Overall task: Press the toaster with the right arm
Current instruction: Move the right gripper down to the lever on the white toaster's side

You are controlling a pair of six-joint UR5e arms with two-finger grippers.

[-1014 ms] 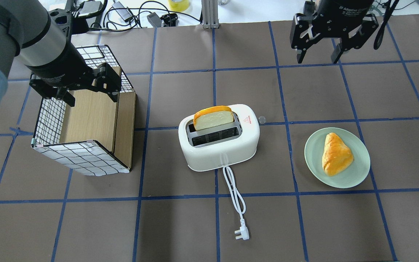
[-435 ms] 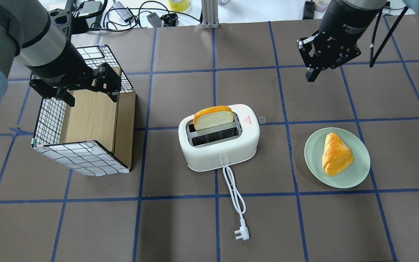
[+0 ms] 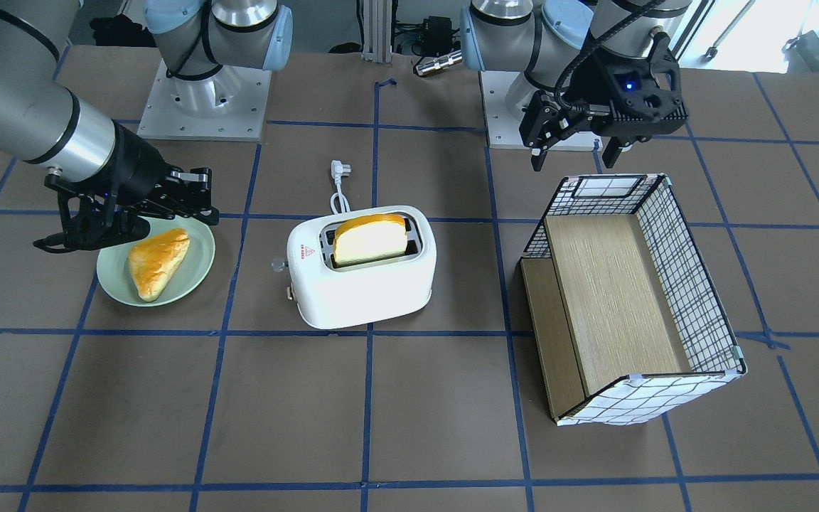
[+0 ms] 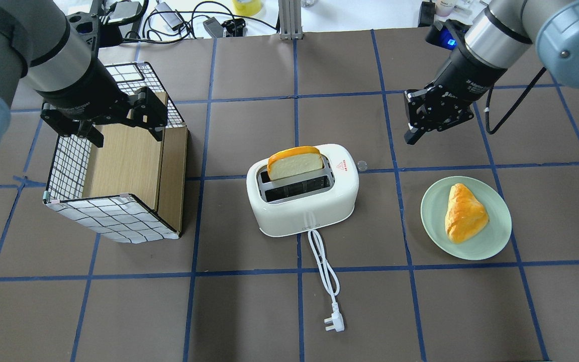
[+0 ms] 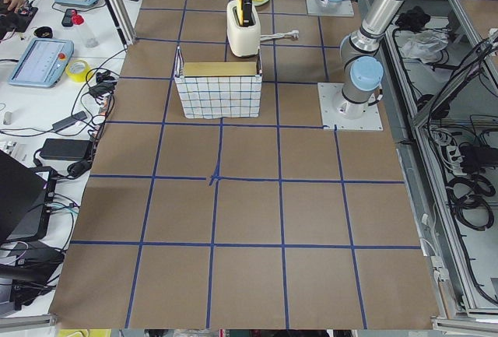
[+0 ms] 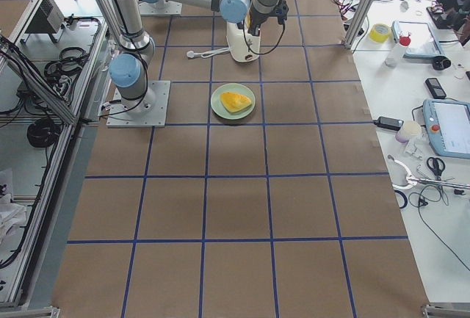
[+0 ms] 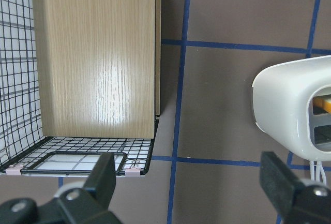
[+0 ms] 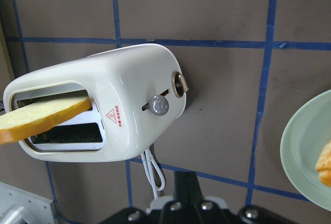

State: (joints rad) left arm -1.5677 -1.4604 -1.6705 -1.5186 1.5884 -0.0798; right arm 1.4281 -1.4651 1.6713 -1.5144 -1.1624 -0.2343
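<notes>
The white two-slot toaster (image 4: 302, 193) stands mid-table with a bread slice (image 4: 294, 162) upright in its far slot. Its clear knob lever (image 4: 362, 164) sticks out of the end facing my right arm and also shows in the right wrist view (image 8: 159, 105). My right gripper (image 4: 410, 137) is shut and empty, in the air to the right of and behind the knob, clear of the toaster. In the front-facing view the right gripper (image 3: 43, 245) hangs beside the plate. My left gripper (image 4: 127, 134) is open and empty above the basket.
A checked wire-and-wood basket (image 4: 113, 221) lies on its side at the left. A green plate (image 4: 432, 211) with a pastry (image 4: 464, 212) sits right of the toaster. The white cord and plug (image 4: 333, 322) trail toward the front edge.
My right gripper has come down from the back right corner toward the toaster's knob end, turned, and its fingers have closed. The left arm has not moved.
</notes>
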